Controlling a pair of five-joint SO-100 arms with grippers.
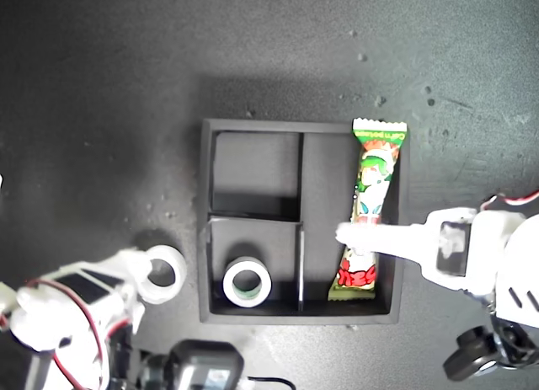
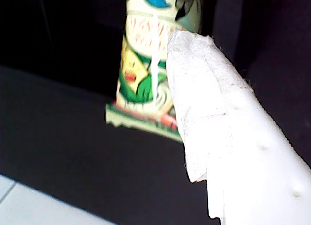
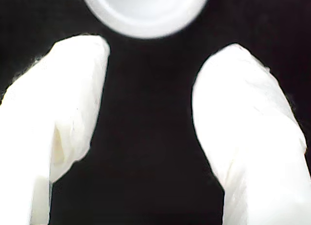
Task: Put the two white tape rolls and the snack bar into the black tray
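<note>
With one roll (image 1: 247,281) and the bar (image 1: 367,213) in the tray (image 1: 205,206), my second gripper (image 3: 148,113), jaws wide, should close squarely on the outside roll (image 1: 166,272); my first gripper's (image 1: 347,233) spread is unclear.

The black tray (image 1: 205,221) sat square on the dark table, its two small compartments toward the exterior view's left and the long one toward its right. The snack bar (image 1: 370,200) lay lengthwise in the long compartment (its top crimped end rode up over the tray's far rim). One white tape roll (image 1: 247,281) lay flat in the nearer small compartment. The other tape roll (image 1: 164,272) rested outside, just beside the tray's left wall.
</note>
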